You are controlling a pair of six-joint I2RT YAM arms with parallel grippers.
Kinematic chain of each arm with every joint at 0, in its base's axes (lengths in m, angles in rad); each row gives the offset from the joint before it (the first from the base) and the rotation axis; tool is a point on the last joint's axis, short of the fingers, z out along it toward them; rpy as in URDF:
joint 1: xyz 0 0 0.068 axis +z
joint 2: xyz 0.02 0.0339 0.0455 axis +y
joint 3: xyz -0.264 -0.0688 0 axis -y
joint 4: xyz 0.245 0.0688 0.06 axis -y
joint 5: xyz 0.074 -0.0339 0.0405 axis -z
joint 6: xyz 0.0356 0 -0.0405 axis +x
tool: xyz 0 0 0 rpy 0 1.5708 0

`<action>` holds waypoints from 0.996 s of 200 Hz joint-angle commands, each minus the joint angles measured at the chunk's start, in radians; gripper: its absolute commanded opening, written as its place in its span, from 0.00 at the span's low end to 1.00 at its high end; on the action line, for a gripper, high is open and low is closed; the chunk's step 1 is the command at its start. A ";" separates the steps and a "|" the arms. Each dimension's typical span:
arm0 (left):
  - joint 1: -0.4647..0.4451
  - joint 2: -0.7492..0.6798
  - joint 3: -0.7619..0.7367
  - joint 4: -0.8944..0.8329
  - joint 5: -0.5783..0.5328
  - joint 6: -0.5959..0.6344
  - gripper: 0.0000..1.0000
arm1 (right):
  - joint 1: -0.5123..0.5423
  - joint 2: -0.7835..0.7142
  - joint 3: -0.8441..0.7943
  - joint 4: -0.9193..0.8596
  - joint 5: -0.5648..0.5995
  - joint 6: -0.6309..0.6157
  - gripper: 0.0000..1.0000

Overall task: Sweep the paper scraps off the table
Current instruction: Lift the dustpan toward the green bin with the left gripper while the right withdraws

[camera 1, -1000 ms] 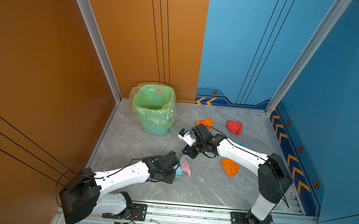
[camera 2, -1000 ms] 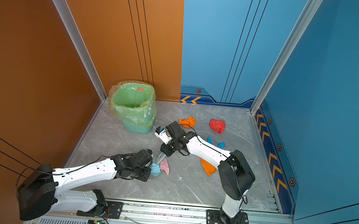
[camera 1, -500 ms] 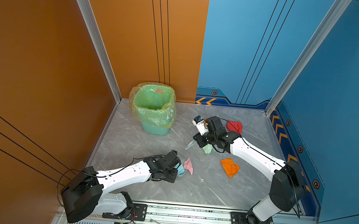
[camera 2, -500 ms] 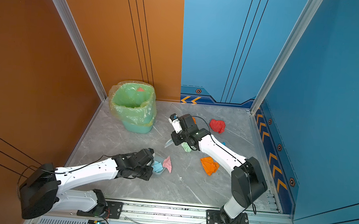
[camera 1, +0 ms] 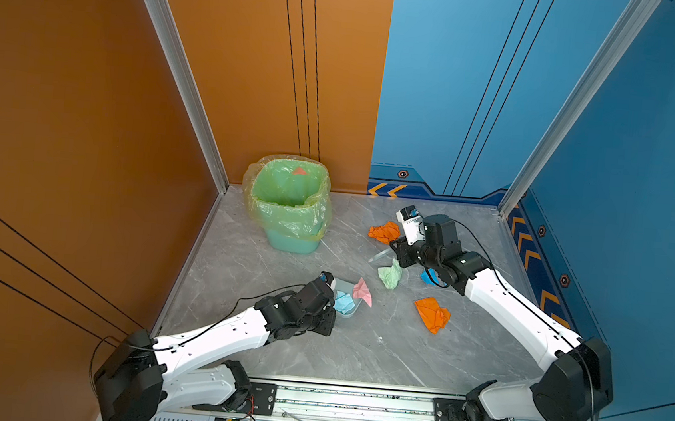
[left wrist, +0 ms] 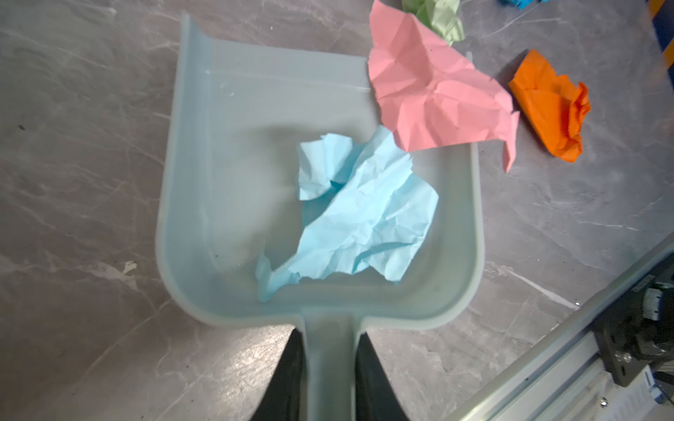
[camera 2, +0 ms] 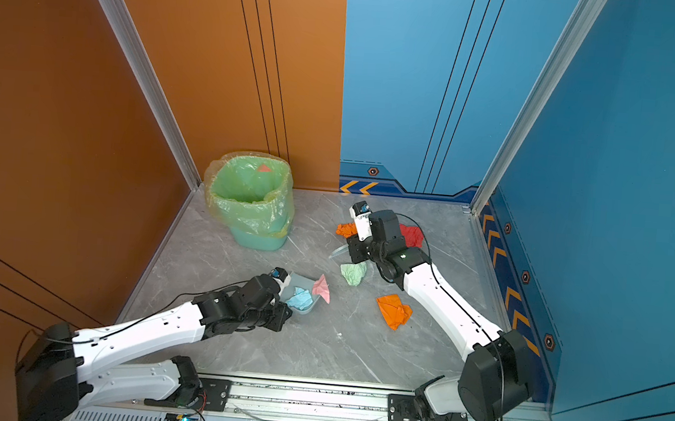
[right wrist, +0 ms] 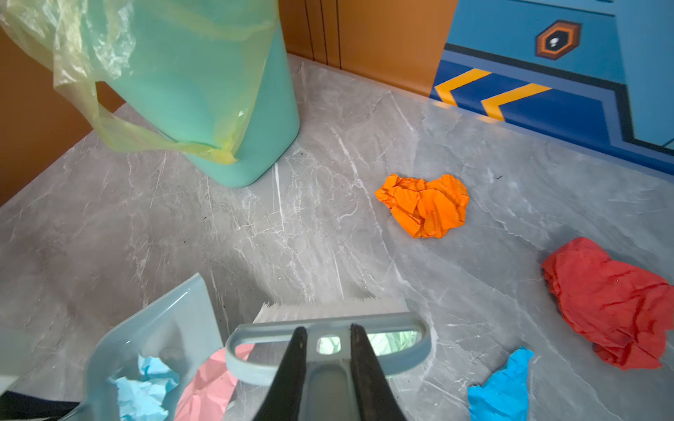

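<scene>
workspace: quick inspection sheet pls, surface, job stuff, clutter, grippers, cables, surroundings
surface: grey marble table, scraps mostly right of the middle.
job's things: light blue scrap in the dustpan; pink scrap across its open edge; pale green scrap, near orange scrap, far orange scrap, red scrap, bright blue scrap loose on the table.
clutter: nothing seen.
grippers: left gripper shut on the dustpan's handle; right gripper shut on the brush.
cables: black cable along each arm.
surroundings: green bag-lined bin back left; orange and blue wall panels; aluminium rail in front.
</scene>
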 commanded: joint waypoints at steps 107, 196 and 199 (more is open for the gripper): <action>0.105 -0.113 0.432 -0.366 -0.039 0.164 0.00 | -0.086 -0.091 -0.093 0.057 0.026 0.060 0.00; 0.389 0.025 0.770 -0.469 0.141 0.226 0.00 | -0.088 -0.089 -0.108 0.057 0.019 0.056 0.00; 0.398 0.031 0.778 -0.468 0.148 0.226 0.00 | -0.088 -0.091 -0.109 0.057 0.019 0.056 0.00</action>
